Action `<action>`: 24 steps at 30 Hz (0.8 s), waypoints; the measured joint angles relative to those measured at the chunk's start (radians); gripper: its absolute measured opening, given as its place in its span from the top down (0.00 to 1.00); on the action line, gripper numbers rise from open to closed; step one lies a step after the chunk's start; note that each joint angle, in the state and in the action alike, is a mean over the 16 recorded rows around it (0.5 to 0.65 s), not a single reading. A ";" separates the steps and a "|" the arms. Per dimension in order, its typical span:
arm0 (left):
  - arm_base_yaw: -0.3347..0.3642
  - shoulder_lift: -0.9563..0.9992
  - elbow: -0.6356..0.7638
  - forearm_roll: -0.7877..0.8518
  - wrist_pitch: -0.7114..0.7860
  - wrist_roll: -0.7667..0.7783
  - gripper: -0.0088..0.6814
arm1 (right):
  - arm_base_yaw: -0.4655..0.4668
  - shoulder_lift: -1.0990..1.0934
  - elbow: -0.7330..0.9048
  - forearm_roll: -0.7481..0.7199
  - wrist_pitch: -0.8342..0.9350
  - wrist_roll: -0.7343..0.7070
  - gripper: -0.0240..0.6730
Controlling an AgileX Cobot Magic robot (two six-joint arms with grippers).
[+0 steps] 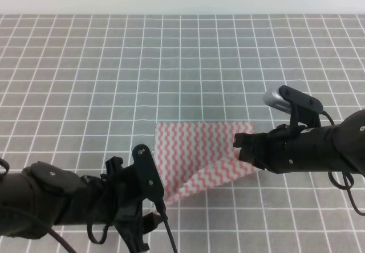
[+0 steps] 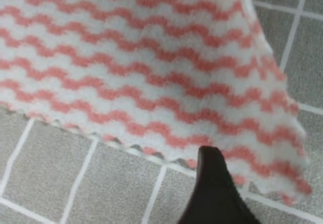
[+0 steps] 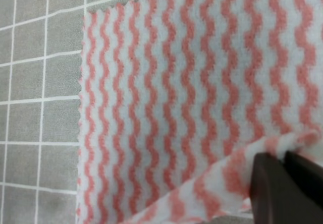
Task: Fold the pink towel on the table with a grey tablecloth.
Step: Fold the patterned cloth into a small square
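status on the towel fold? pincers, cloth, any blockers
Right pincer shut on pink towel, edge lifted. Left pincer at near corner, grip unclear. Grey tablecloth flat; nothing in the way.

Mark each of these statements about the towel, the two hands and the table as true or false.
1. The pink towel lies flat and fully spread. False: its near right part is lifted and folded over.
2. The right hand is pinching an edge of the towel. True.
3. The towel has wavy pink and white stripes. True.
4. The table is covered in plain green cloth. False: the cloth is grey with a white grid.
5. The left hand is at the far edge of the table. False: it is at the towel's near left corner.
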 joint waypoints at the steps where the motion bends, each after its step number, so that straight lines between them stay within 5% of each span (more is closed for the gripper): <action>1: 0.000 0.000 -0.001 -0.002 -0.001 0.001 0.39 | 0.000 -0.001 0.000 0.000 0.001 0.000 0.99; 15: 0.000 -0.002 -0.003 -0.003 -0.010 0.067 0.46 | 0.000 -0.004 0.001 -0.001 0.002 -0.002 0.99; 24: 0.001 -0.004 -0.002 -0.003 -0.009 0.128 0.65 | 0.000 0.000 0.000 0.000 0.002 -0.005 0.99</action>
